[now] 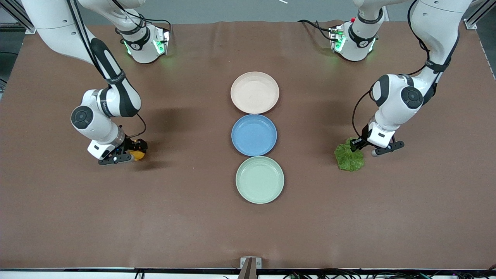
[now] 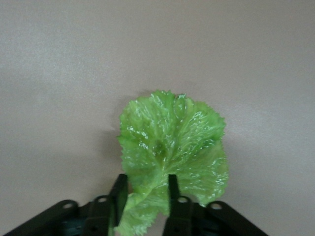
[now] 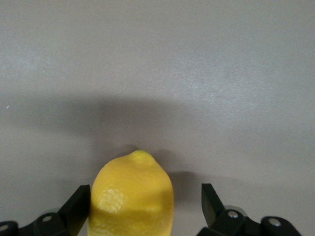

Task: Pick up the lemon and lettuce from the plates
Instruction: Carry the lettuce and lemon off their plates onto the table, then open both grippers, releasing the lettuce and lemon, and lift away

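The lemon (image 1: 138, 155) lies on the brown table toward the right arm's end, off the plates. My right gripper (image 1: 133, 154) is low around it with the jaws open; in the right wrist view the lemon (image 3: 132, 196) touches one finger and a gap stays at the other, with the gripper (image 3: 145, 209) straddling it. The lettuce (image 1: 349, 157) is at the left arm's end, its leaf down on the table. My left gripper (image 1: 359, 145) is partly open around its paler stem end, as the left wrist view (image 2: 146, 189) shows; the lettuce (image 2: 172, 142) fans out from the fingers. The beige-pink plate (image 1: 254, 92) and mint green plate (image 1: 259, 179) are empty.
A blue plate (image 1: 254, 135), also empty, sits between the two other plates in a row down the table's middle. The beige-pink plate is farthest from the front camera, the mint green one nearest. Both arm bases stand at the table's back edge.
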